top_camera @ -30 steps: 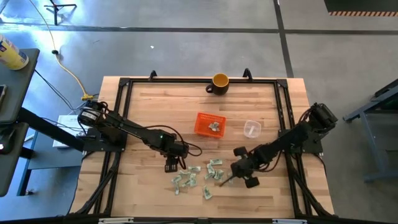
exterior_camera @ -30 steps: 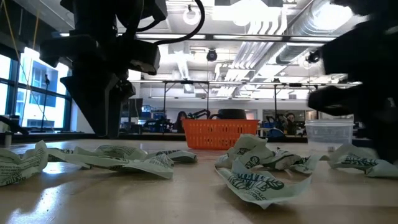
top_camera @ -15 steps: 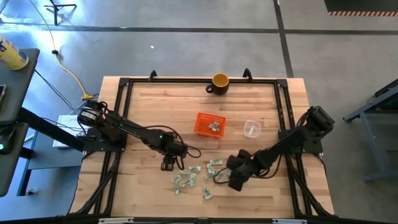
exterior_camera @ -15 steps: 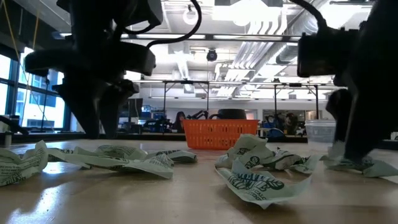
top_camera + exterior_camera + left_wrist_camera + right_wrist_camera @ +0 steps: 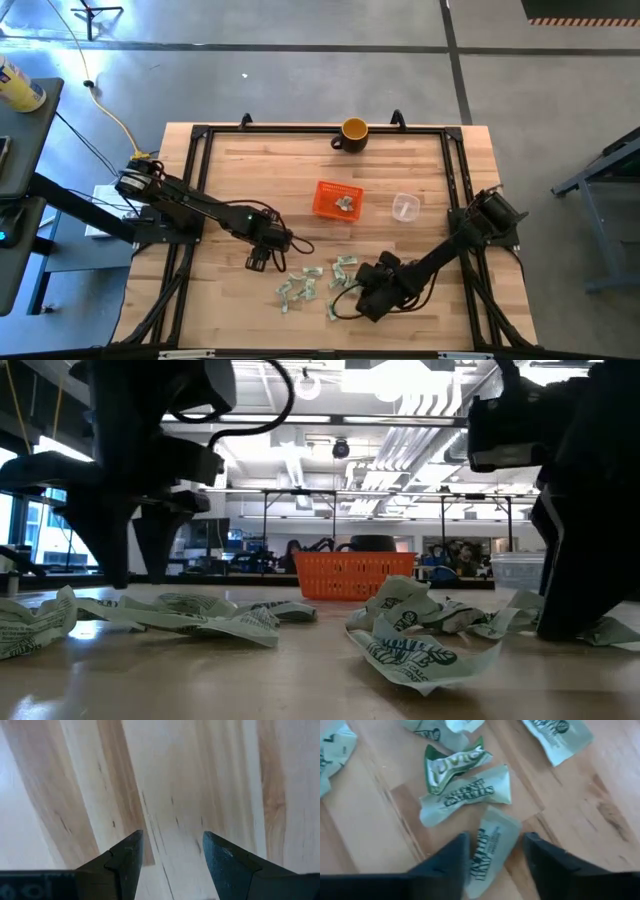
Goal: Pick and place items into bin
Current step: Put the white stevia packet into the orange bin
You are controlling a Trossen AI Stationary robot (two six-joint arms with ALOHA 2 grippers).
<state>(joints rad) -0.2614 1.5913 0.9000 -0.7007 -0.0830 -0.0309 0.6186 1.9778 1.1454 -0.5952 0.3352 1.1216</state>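
Note:
Several crumpled green-and-white wrappers (image 5: 300, 289) lie on the wooden table near its front edge; they also show in the low view (image 5: 405, 628). The orange basket (image 5: 337, 200) stands mid-table with a few wrappers inside. My right gripper (image 5: 352, 298) is open and low over the wrappers. In its wrist view (image 5: 497, 840) its fingers stand on either side of one flat-lying wrapper (image 5: 492, 845); I cannot tell whether they touch it. My left gripper (image 5: 256, 264) is open and empty over bare wood (image 5: 172, 837), left of the wrappers.
A yellow-orange mug (image 5: 353, 131) stands at the table's far edge. A clear plastic cup (image 5: 404, 207) stands right of the basket. A black frame (image 5: 200, 140) runs around the tabletop. Bare wood lies between the basket and the wrappers.
My right gripper has gone toward the table's left and near edges and down, onto the wrappers, and now stands with its fingers astride one. My left gripper has moved a little toward the table's left edge, away from the wrappers. The wrappers have stayed in place.

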